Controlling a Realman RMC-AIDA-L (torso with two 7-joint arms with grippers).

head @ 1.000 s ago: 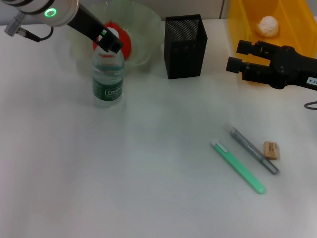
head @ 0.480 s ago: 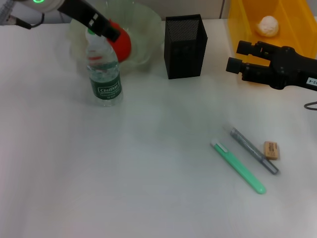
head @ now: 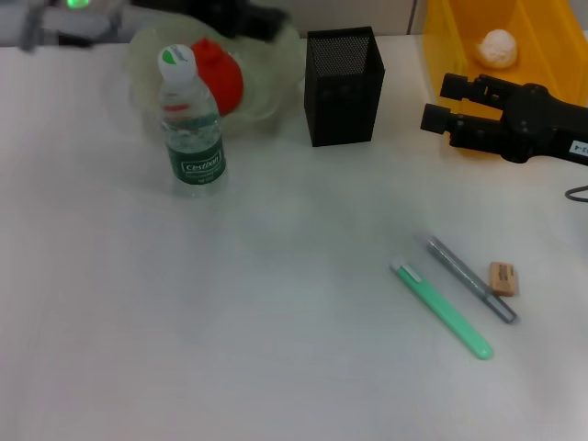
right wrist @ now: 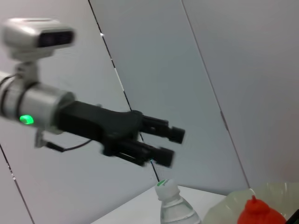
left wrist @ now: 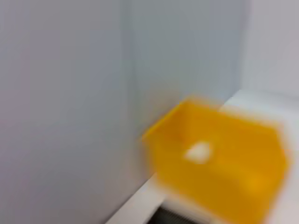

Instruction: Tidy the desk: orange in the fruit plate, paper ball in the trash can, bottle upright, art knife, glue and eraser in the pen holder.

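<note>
The bottle (head: 193,124) stands upright on the desk (head: 276,349), in front of the fruit plate (head: 266,64), which holds the orange (head: 219,75). My left gripper (head: 272,19) is open and empty, raised above the plate's far side; the right wrist view shows it (right wrist: 169,145) above the bottle (right wrist: 172,205). My right gripper (head: 439,104) is open and empty, beside the trash can (head: 542,37), which holds the paper ball (head: 497,48). The green art knife (head: 443,310), the grey glue stick (head: 471,279) and the eraser (head: 503,277) lie at the front right. The pen holder (head: 343,84) stands at the back centre.
The left wrist view shows the blurred trash can (left wrist: 233,186) with the paper ball (left wrist: 200,152) against a grey wall. The right wrist view also shows the orange (right wrist: 259,215) in the fruit plate (right wrist: 229,207). A cable (head: 577,193) lies at the right edge.
My left gripper has let go of the bottle's top and moved up, back and to the right. The bottle stays standing upright. The right arm has not moved.
</note>
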